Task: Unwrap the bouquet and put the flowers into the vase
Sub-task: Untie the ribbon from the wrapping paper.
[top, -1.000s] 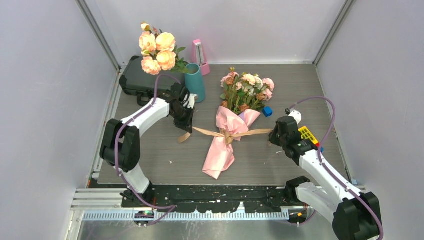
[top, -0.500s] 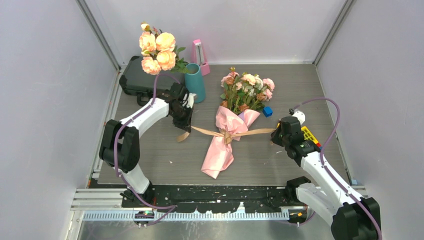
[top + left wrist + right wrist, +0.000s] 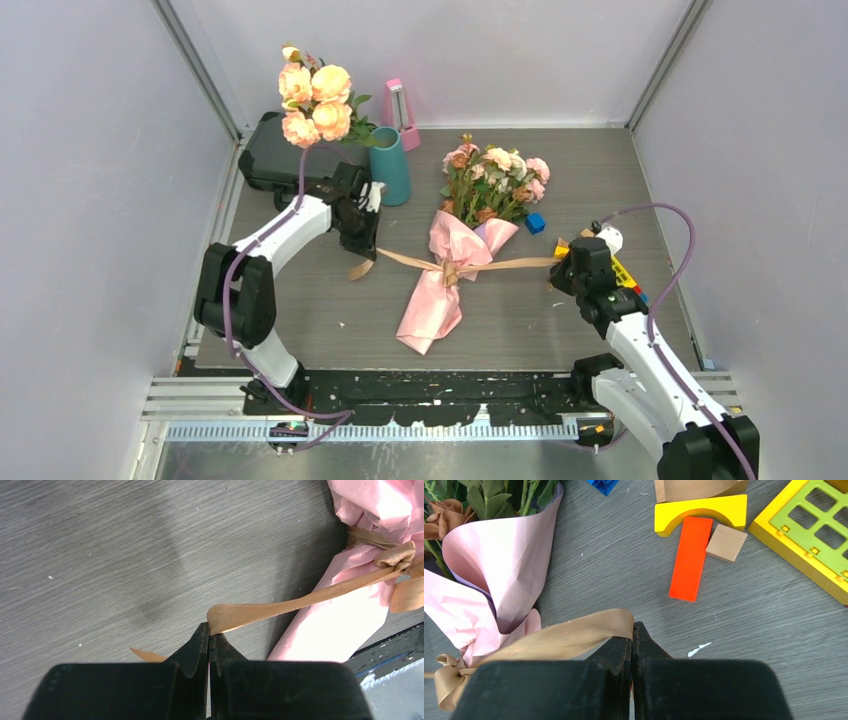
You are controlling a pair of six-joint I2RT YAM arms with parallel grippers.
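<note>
Tan ribbon [image 3: 510,265] taut across the pink-paper-wrapped rose bouquet [image 3: 437,303].
Left hand [image 3: 209,632] and right hand [image 3: 632,630] each clamp a tail, likely to undo the knot [image 3: 400,557].

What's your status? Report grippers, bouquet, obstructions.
Left gripper shut on ribbon. Right gripper shut on ribbon's other end. Bouquet wrapped, knot tied. Peach roses at vase mouth.

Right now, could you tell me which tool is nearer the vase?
Left. The left tool sits just in front of the vase; the right tool is far to its right, past the bouquet. Both pinch ribbon.
</note>
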